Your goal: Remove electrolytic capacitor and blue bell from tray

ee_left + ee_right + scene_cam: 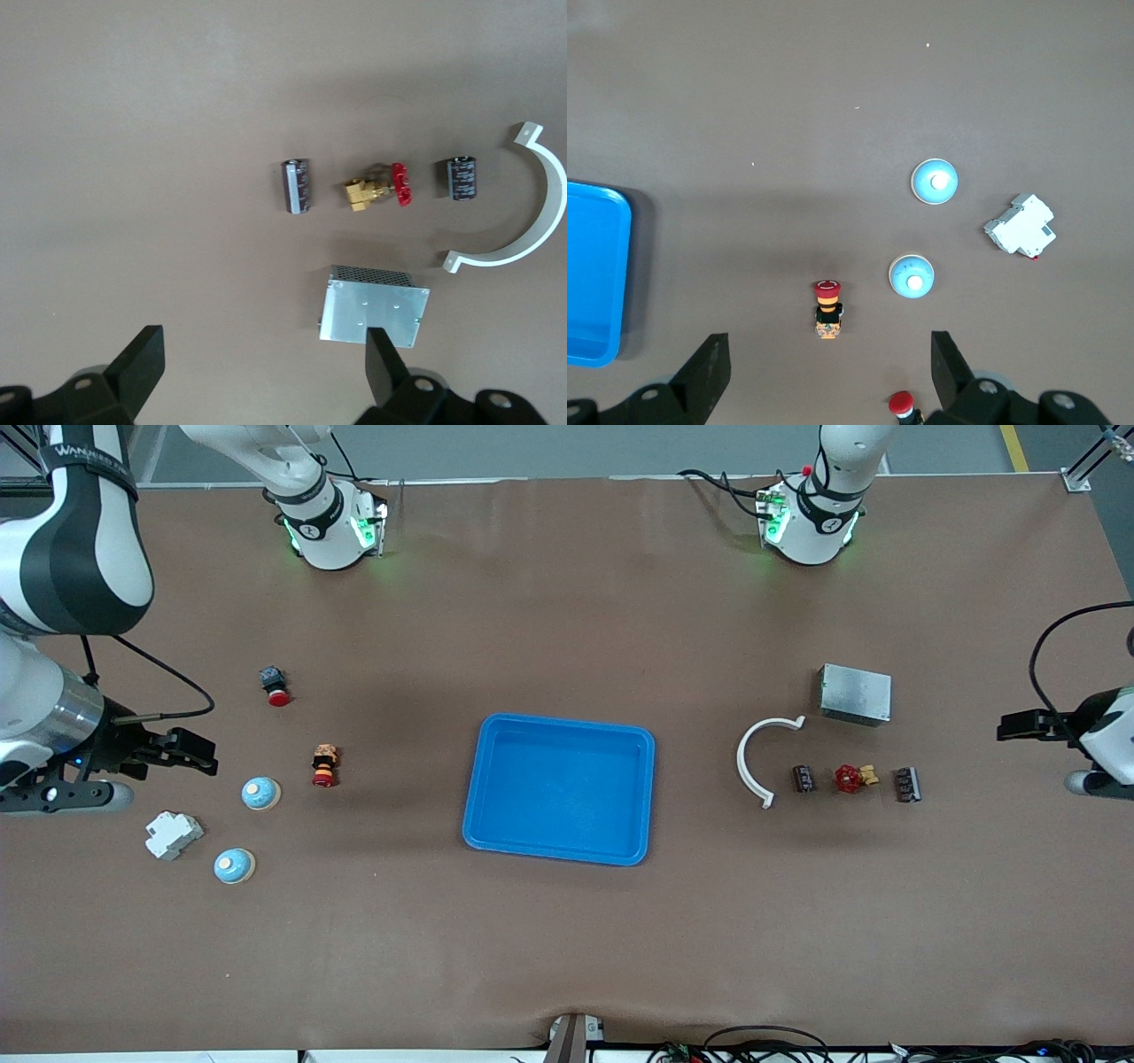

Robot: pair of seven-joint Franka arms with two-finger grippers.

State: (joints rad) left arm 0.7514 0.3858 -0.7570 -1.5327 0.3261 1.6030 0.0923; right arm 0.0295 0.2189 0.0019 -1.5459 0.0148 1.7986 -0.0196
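On brown table (567, 957), blue tray (496, 731).

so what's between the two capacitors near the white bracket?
A brass valve with a red handwheel sits between the two capacitors; front and left wrist views show it.

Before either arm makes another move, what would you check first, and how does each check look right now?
1. Blue tray holds nothing: ok.
2. Two capacitors on the table outside the tray, toward the left arm's end: ok.
3. Two blue bells on the table toward the right arm's end: ok.
4. Left gripper jaws open, empty: ok.
5. Right gripper jaws open, empty: ok.
6. Which capacitor and bell came from the tray: cannot tell.
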